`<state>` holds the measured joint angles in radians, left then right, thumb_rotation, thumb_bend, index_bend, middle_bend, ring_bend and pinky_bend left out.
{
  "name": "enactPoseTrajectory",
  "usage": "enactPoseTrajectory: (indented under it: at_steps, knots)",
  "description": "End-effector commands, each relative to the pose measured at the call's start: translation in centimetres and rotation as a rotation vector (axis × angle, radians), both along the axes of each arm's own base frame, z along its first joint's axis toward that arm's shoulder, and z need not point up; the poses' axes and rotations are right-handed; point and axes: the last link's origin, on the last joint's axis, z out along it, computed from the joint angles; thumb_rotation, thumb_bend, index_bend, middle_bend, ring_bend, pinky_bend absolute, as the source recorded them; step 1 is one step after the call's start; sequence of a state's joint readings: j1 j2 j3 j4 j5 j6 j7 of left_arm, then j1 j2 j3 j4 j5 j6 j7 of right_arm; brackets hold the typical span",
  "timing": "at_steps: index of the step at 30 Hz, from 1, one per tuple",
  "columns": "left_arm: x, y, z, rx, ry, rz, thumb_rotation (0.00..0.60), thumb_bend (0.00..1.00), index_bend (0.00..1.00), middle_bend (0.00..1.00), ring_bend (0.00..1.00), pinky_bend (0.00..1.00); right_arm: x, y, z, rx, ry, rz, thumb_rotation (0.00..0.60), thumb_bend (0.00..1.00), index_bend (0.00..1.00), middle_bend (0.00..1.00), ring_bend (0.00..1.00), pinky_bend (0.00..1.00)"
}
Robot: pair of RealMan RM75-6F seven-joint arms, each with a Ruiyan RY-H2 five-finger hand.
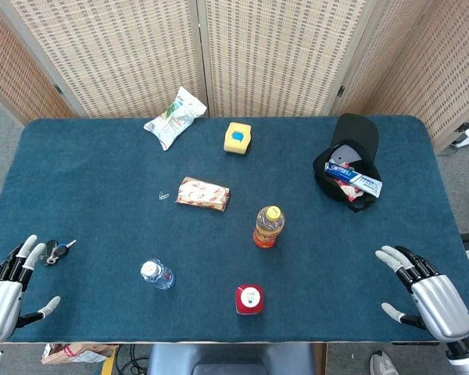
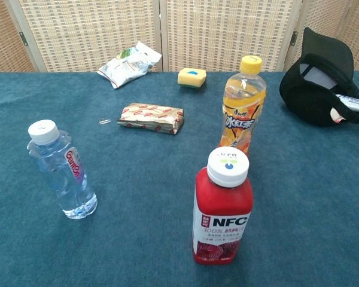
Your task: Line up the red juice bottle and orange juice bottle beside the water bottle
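Bottles stand upright and apart on the dark blue felt-covered desk in the head view. The clear plastic water bottle with a white cap is near the front edge, left of centre. The red juice bottle with a white cap stands to its right, closest of all to the front edge. The orange juice bottle with a yellow cap stands further back, about mid-desk, a little right of the red one. None of the three touches another.

The left hand hovers above the front left corner, fingers spread and holding nothing; a small bunch of keys shows just beside its fingertips. The right hand hovers near the front right corner, fingers likewise apart and empty, well away from every bottle.

Toward the back edge lie a crumpled white and green snack bag and a yellow sponge block with a blue spot. A flat red and beige wrapped packet sits left of centre, with a tiny paper clip to its left. A black cap holding a blue and white tube rests near the right edge.

From the chest view, no hand shows. The red juice bottle is nearest, the orange juice bottle behind it, the water bottle off to the left, leaning slightly. The wrapped packet, snack bag, sponge block and black cap lie beyond.
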<state>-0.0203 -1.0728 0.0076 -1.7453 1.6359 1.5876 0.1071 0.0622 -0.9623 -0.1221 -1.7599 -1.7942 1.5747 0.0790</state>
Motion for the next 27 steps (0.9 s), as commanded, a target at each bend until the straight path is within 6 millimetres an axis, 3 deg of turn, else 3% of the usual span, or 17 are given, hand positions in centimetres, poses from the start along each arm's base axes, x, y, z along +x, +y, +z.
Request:
enactPoseTrajectory:
  at_steps: [1,13,16,21,27]
  knots:
    - [0.0,0.0,0.0,0.001,0.002,-0.002,0.6,0.16,0.0,0.0,0.0,0.16,0.1,0.1,-0.1,-0.003,0.004,-0.001,0.6,0.15,0.15,0.13,0.09,0.23]
    - [0.2,-0.1,0.3,0.009,0.0,-0.007,0.6,0.16,0.0,0.0,0.0,0.16,1.3,0.3,-2.2,0.143,-0.113,0.018,0.6,0.15,0.15,0.14,0.09,0.23]
    - [0.2,-0.1,0.2,0.009,-0.001,-0.011,0.6,0.16,0.0,0.0,0.0,0.16,2.1,-0.1,-3.8,0.223,-0.168,0.026,0.6,0.15,0.15,0.14,0.09,0.23]
    - [0.2,-0.1,0.2,0.007,-0.004,-0.011,0.6,0.16,0.0,0.0,0.0,0.16,3.4,-0.9,-6.7,0.363,-0.27,0.024,0.6,0.0,0.15,0.14,0.09,0.23]
    - [-0.1,-0.3,0.5,0.019,0.001,-0.002,0.6,0.16,0.0,0.0,0.0,0.16,4.8,-2.4,-9.9,0.479,-0.338,0.026,0.6,0.0,0.13,0.14,0.09,0.23]
